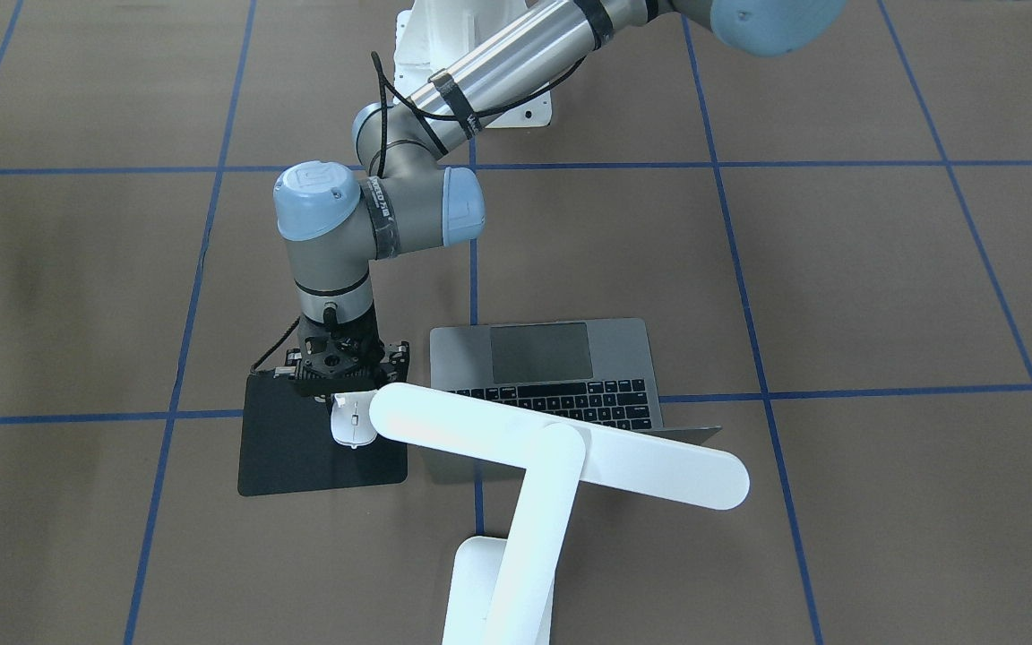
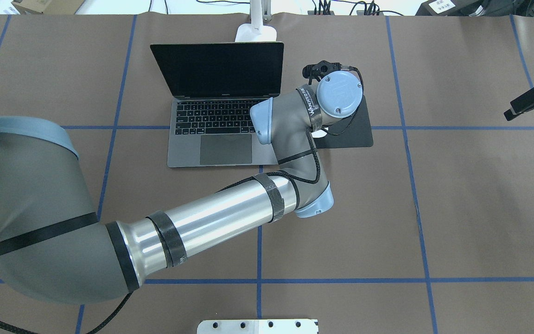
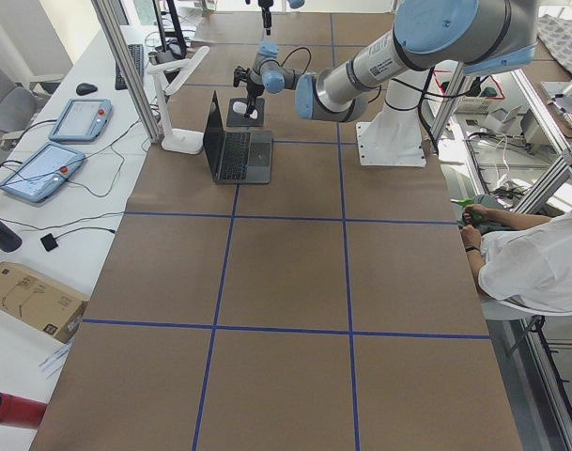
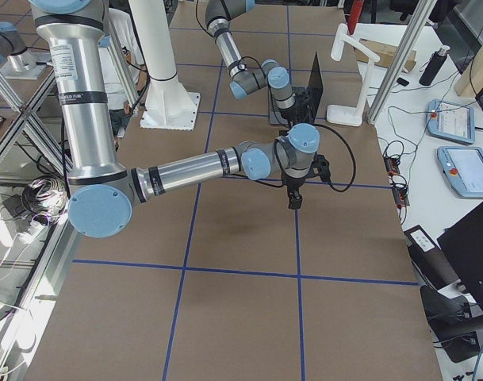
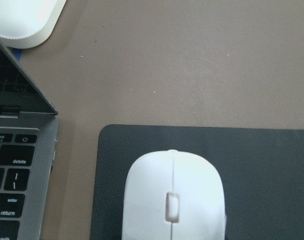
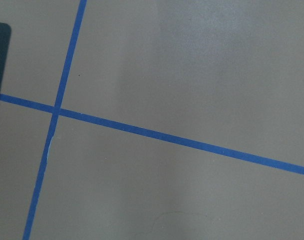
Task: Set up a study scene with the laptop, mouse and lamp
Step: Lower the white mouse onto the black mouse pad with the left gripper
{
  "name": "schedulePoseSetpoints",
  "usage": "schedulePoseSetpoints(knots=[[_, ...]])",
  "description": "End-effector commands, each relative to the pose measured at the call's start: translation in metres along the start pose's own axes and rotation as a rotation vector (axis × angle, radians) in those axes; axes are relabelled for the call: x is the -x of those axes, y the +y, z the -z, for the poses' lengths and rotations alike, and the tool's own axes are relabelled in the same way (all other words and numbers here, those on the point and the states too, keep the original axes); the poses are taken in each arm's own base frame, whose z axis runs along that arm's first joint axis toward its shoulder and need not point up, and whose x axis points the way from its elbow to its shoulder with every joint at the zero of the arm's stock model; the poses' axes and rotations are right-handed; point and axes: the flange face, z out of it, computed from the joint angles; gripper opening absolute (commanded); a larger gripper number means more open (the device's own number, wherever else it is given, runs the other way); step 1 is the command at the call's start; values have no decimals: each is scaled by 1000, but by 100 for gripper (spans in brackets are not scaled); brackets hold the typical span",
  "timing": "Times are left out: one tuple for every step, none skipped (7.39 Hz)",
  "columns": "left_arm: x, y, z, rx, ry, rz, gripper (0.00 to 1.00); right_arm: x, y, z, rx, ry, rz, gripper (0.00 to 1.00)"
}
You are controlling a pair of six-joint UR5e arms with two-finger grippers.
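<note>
The laptop (image 2: 220, 120) stands open with a dark screen at the table's far middle. Behind it is the white lamp (image 1: 659, 466), whose bar head is behind the laptop too; its base (image 2: 256, 32) sits at the back edge. The white mouse (image 1: 353, 423) lies on a black mat (image 1: 301, 452) to the laptop's right. My left gripper (image 1: 348, 385) points down at a slant over the mouse's rear and seems shut on it, though its fingers are hidden. The mouse (image 5: 174, 200) fills the lower left wrist view. My right gripper (image 2: 512, 111) hovers off to the right, its state unclear.
The white robot pedestal (image 2: 257, 326) is at the near edge. Blue tape lines grid the brown table. A seated person (image 3: 534, 268) is beside the table, and tablets and cables lie on a side bench (image 3: 51, 160).
</note>
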Motion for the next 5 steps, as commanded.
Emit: schedulePoseSetpoints(knots=[[0, 0, -2, -3, -7, 0, 80, -2, 0, -2, 5, 0, -4, 98], [-3, 0, 0, -3, -4, 0, 81, -3, 0, -3, 7, -1, -6, 98], [-6, -1, 3, -3, 1, -3, 100, -2, 0, -3, 6, -2, -5, 98], [-10, -3, 8, -3, 9, -13, 100, -2, 0, -3, 6, -2, -5, 98], [-11, -19, 18, -1, 24, -34, 100, -1, -8, -3, 4, -2, -3, 98]])
